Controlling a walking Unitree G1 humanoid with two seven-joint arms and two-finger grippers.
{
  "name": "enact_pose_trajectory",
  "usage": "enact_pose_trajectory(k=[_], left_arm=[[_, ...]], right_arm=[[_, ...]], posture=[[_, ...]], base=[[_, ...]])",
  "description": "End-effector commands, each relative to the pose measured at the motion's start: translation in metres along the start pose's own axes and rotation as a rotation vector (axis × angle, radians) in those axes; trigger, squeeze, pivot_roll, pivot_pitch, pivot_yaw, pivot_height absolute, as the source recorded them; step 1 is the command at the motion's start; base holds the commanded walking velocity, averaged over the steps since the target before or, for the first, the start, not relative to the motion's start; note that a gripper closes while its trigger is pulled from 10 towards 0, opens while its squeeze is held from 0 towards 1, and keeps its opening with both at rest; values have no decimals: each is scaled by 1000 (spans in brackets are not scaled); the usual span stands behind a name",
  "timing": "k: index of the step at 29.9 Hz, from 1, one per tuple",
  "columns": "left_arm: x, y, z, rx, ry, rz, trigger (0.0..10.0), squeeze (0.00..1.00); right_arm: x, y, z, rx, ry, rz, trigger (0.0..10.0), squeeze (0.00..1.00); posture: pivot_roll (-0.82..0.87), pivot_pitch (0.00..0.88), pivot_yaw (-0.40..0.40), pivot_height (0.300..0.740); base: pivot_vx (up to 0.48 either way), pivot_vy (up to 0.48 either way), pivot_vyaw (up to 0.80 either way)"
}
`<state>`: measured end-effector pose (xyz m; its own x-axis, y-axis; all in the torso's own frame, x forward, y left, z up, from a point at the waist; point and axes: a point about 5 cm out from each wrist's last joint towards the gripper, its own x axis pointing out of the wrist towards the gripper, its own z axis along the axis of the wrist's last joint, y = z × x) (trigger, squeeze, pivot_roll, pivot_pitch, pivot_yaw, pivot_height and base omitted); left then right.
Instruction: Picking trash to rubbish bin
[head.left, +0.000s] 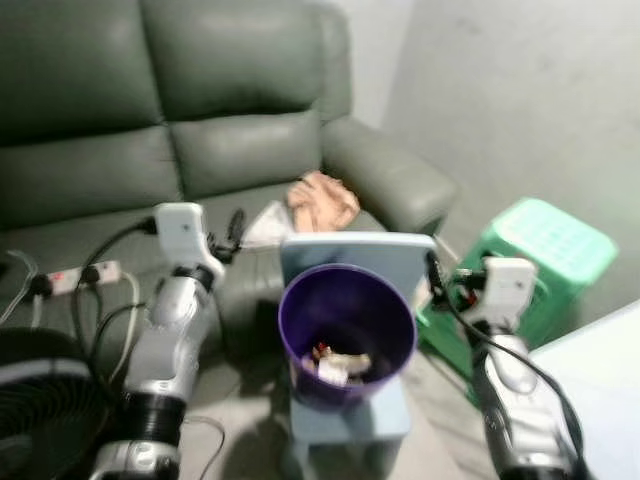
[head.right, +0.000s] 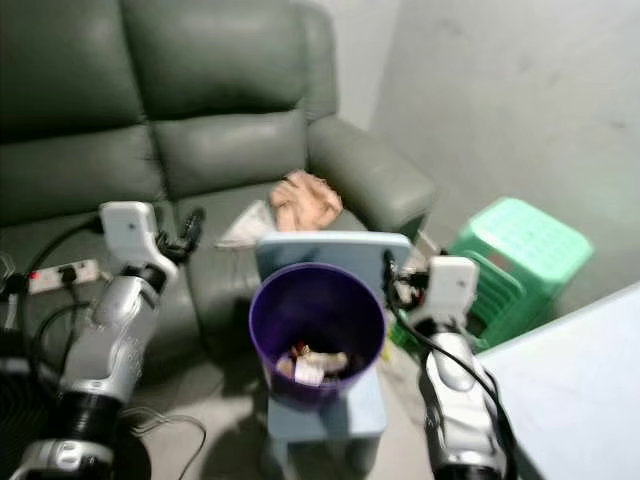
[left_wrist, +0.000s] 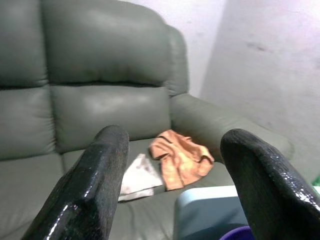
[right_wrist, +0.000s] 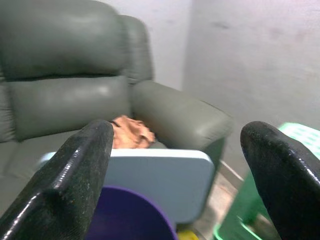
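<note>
A purple bin (head.left: 347, 330) stands on a light blue chair (head.left: 350, 415) in front of the grey sofa (head.left: 200, 150); scraps of trash (head.left: 340, 365) lie at its bottom. On the sofa seat rest a crumpled orange cloth (head.left: 323, 200) and a white paper piece (head.left: 265, 226). My left gripper (head.left: 234, 232) is raised left of the bin, open and holding nothing, pointing toward the paper (left_wrist: 139, 172) and cloth (left_wrist: 181, 158). To the bin's right, my right gripper (head.left: 436, 272) is open with nothing between its fingers, facing the chair back (right_wrist: 155, 175).
A green plastic stool (head.left: 530, 255) stands at the right by the grey wall. A white power strip (head.left: 75, 275) with cables lies on the sofa at the left. A black fan (head.left: 40, 400) sits at the lower left. A white surface (head.left: 600, 390) fills the lower right corner.
</note>
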<state>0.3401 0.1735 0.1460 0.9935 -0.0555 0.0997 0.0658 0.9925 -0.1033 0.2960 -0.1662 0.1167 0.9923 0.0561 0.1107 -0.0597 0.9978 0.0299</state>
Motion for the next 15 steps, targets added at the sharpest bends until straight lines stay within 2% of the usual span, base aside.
enact_pose_trajectory(k=[1,15], left_arm=[[3,-14,2,4,-3,-43,10000,0],[4,-14,3,7,-8,-59,10000,0]], right_arm=[[-1,-10,4,-18,-4,-26,10000,0],[2,-9,6,-25,-6,-32,10000,0]], posture=[[-8,0,-60,740],[-10,0,-59,740]], base=[[0,0,-719],[0,0,-717]])
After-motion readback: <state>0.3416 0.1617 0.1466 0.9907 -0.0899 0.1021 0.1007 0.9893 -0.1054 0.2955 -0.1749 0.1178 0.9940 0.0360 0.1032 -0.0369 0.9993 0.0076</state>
